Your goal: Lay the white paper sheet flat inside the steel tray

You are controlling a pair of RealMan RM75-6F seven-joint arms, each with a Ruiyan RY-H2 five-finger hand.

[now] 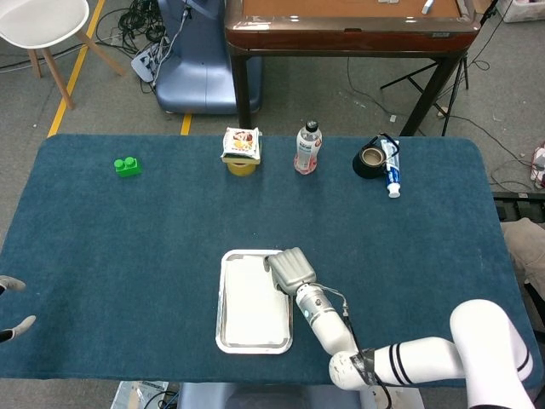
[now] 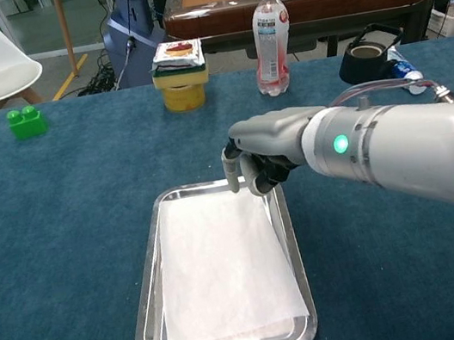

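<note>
Probably close to done, with the white paper sheet [image 2: 223, 275] lying inside the steel tray [image 2: 148, 297], yet easy to spoil from here. Risk of lifting or dragging the far edge of the sheet if raising the right hand [image 2: 260, 160] while a fingertip sticks to it or pinches it; risk also of pushing the tray over the worktop [image 2: 63, 232] when pressing down at its 1 o'clock corner. Seems to ride a little up the tray wall at 5 o'clock, so maybe not fully flat there. Fingers [image 2: 230, 169] of the right hand curled in and close together, one pointing down at the far edge of the sheet; cannot tell whether touching it, pinching it, or just above it, because hidden under the hand in the head view. Of the left hand [image 1: 7, 285], cut off at 9 o'clock of the head view, only two fingertips [image 1: 24, 323] to see, apart, nothing between them.
</note>
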